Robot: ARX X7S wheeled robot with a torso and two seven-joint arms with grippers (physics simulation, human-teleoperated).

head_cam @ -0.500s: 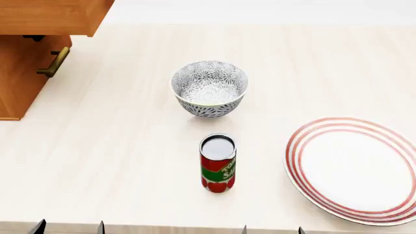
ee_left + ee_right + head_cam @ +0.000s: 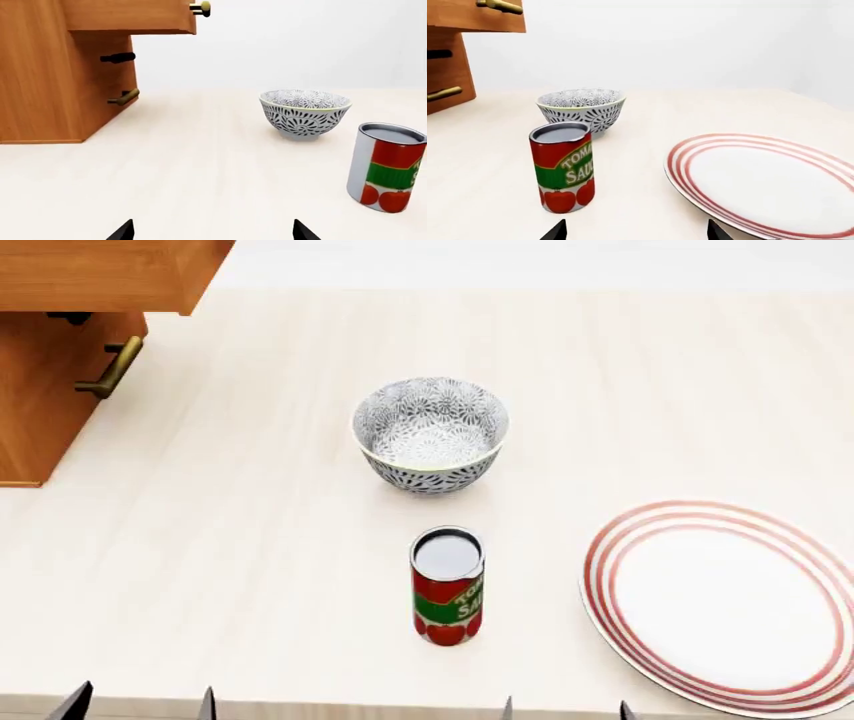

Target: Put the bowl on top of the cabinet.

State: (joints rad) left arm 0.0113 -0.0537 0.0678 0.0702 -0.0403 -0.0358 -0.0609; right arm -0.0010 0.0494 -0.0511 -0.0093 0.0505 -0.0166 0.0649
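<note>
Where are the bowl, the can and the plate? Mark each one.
bowl [image 2: 430,435], head view, inside of the bowl.
can [image 2: 447,590], head view, red label on its side.
plate [image 2: 727,605], head view, white centre inside the red rings.

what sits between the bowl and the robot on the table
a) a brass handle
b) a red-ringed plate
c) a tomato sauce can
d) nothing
c: in the head view the upright tomato sauce can stands directly nearer the robot than the bowl, while the plate lies off to the right.

Can [image 2: 562,172] upright before bowl [image 2: 582,110]; plate [image 2: 764,182] beside; cabinet [image 2: 454,55] beyond.
</note>
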